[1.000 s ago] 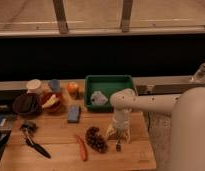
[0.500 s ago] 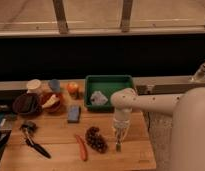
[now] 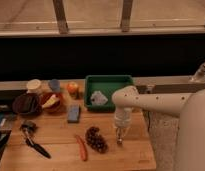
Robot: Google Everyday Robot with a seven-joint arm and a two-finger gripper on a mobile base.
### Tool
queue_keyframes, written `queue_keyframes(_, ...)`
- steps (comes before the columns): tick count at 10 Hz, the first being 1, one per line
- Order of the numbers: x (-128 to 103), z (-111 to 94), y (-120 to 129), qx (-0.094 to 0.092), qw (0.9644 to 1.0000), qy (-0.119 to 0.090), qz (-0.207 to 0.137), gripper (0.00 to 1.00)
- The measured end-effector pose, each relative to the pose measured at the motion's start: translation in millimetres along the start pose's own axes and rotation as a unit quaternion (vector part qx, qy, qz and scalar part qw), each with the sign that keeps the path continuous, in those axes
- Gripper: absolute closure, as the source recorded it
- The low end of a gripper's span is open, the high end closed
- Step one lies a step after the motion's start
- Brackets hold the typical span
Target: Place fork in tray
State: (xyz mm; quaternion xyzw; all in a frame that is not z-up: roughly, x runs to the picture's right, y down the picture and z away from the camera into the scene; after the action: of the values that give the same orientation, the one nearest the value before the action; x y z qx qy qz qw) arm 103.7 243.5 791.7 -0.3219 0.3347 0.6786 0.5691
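The fork shows only as a slim dark-silver tip sticking out just below my gripper, near the front right of the wooden table. Most of the fork is hidden by the gripper, which points down at a slight tilt over it. The green tray stands behind the gripper, toward the back of the table, with a pale crumpled object inside it.
A dark grape-like cluster and an orange carrot lie left of the gripper. A blue sponge, a black-handled tool, two dark bowls, cups and an orange fruit fill the left side. The table's right edge is close.
The gripper has stayed over the fork near the table's front right, shifting only slightly. Nothing else has moved.
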Motion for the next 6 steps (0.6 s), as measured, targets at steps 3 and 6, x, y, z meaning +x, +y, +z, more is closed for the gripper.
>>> queue_keyframes(3,-12,-47,-10,-0.01,0.9985,-0.052,0.014,1.0)
queue_keyframes(6,-43,-89,-22,-0.027,0.9947,-0.096,0.023,1.0)
